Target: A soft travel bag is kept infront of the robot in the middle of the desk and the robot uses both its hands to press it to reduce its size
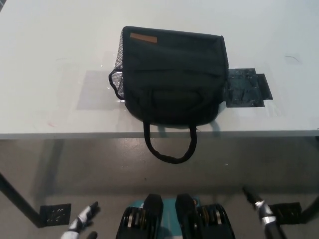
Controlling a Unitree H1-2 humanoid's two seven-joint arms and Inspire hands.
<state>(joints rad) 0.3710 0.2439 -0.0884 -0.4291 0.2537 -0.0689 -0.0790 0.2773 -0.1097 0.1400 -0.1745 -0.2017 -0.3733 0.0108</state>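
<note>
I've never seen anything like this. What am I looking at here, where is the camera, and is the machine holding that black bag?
This single picture comes from a camera on a humanoid robot's head, looking steeply down. The pale surface is a desk, and in the middle of it sits a soft black travel bag with a small brown label, mesh on one side, and a carrying loop hanging over the desk's near edge. Beside the bag lies a dark flat patch; I cannot tell what it is. Nothing is held. The robot's white left hand shows low at the bottom left, and its black right hand at the bottom right, both in front of the desk and well short of the bag.
</note>
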